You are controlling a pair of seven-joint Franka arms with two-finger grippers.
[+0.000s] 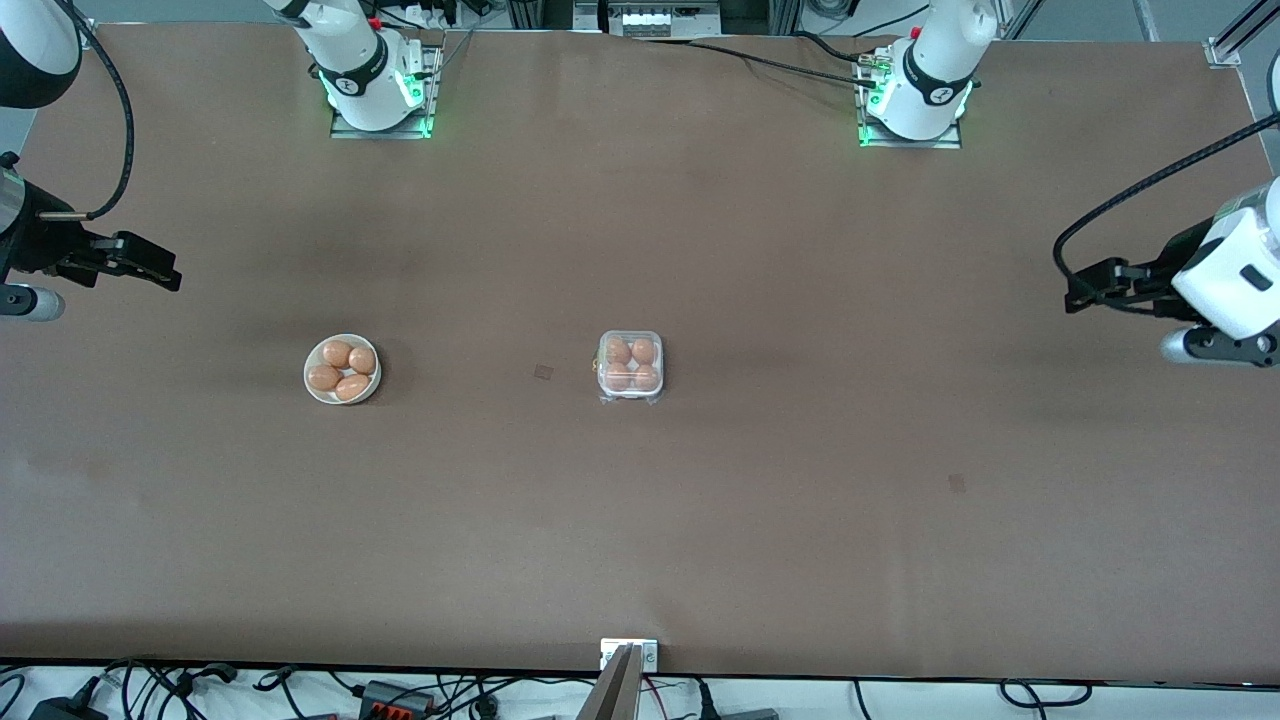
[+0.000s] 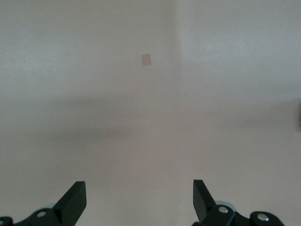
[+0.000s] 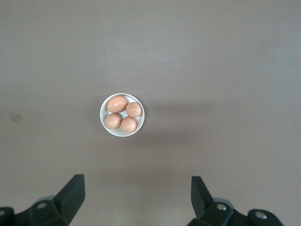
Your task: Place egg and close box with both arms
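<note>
Both pairs of fingers stand wide apart with nothing between them; note that first, operator.

Front view: you see the box [image 1: 630, 366] near the middle of the table [image 1: 700, 520], its clear lid down over four orange-brown eggs, one per cell. Which of those four is the task's egg cannot be told, since all look alike. Toward the right arm's end of the table sits a round white bowl [image 1: 342, 369] with four more eggs in it, well apart from the box. The right gripper [image 1: 150, 268] hangs over bare table at the right arm's end, clear of the bowl. The left gripper [image 1: 1085, 292] hangs over bare table at the left arm's end, well apart from the box. Neither one touches anything.

Left wrist view: you see the left gripper [image 2: 140, 200] spread wide above plain table surface, with only a small square mark [image 2: 146, 59] on the surface near it. Box and eggs do not show here.

Right wrist view: you see the right gripper [image 3: 137, 197] spread just as wide, empty. The bowl [image 3: 122, 114] lies ahead of it on the table, four eggs resting together inside, none lifted.
</note>
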